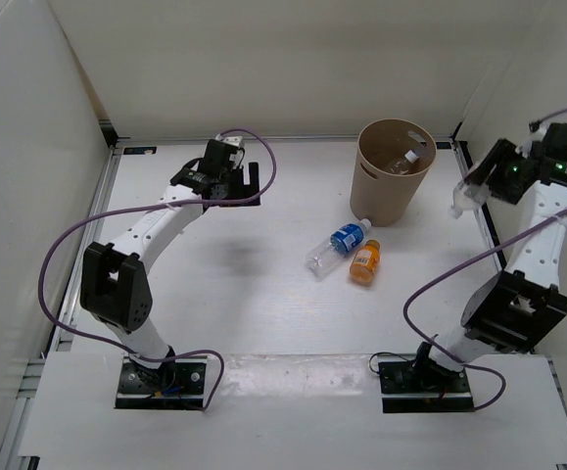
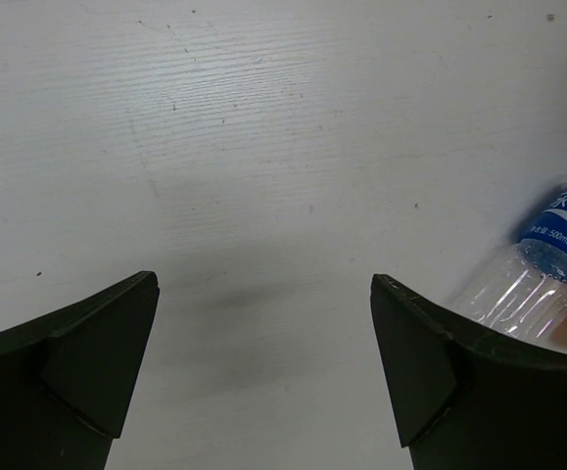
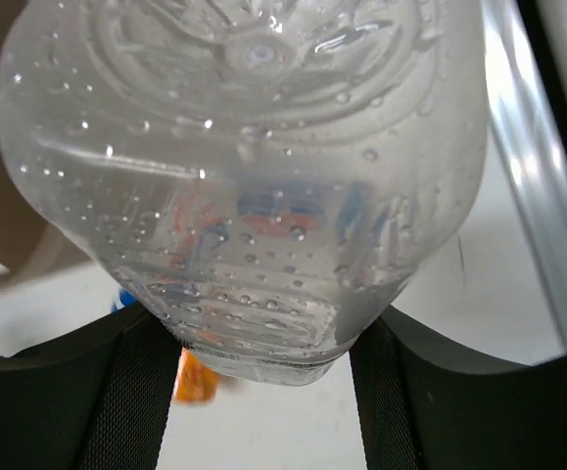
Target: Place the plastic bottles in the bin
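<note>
**Bright, even light and soft shadows**

The white table [image 1: 263,304] is lit evenly from above. Only a faint, soft shadow is cast a little left of the bench centre. In the right wrist view the clear bottle [image 3: 254,166] is mostly sharp. Small glints are seen on its droplets, and the background is out of focus.

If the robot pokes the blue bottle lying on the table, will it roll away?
Probably: the blue bottle lies on its side and is round, so a sideways poke should roll it. It looks empty, so it is likely light. The orange bottle beside it may stop it.
</note>
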